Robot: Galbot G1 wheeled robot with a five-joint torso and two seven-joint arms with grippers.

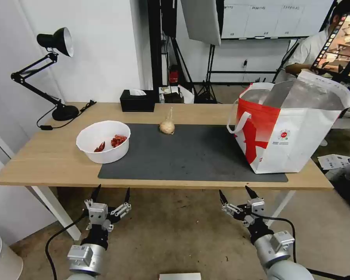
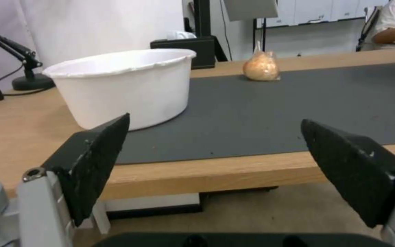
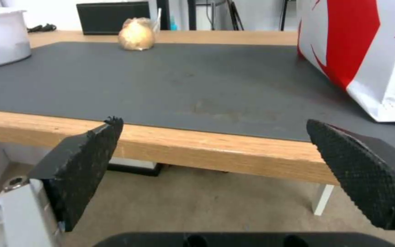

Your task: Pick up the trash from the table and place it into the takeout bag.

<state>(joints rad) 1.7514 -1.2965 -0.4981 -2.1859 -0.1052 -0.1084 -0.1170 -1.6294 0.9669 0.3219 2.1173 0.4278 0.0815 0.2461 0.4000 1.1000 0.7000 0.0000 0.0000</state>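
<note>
At the far left of the table [image 1: 35, 147] a black desk lamp [image 1: 54, 42] stands clear of the work. Next along, the white bowl [image 1: 103, 140] sits half on the bare wood and half on the left edge of the dark mat [image 1: 194, 153]; red shells [image 1: 116, 140] lie in it. Below the near edge, the left gripper [image 1: 110, 191] hangs in front of the table, fingers spread wide and holding nothing. The bowl lies ahead of it and just to its left, so this arm appears the nearer one for the bowl.

Toward the middle, the small knotted bag [image 1: 167, 126] rests on the mat's far edge, knot upward, with the black tissue box [image 1: 137, 100] behind it. It lies between the two arms, well ahead of both.

Further right, the right gripper [image 1: 235, 191] also waits below the table edge, fingers apart and empty. The takeout bag [image 1: 291, 132] stands upright on the mat's right end, mouth open, ahead of this gripper and to its right. Judged from this layout, no item has yet been lifted.
</note>
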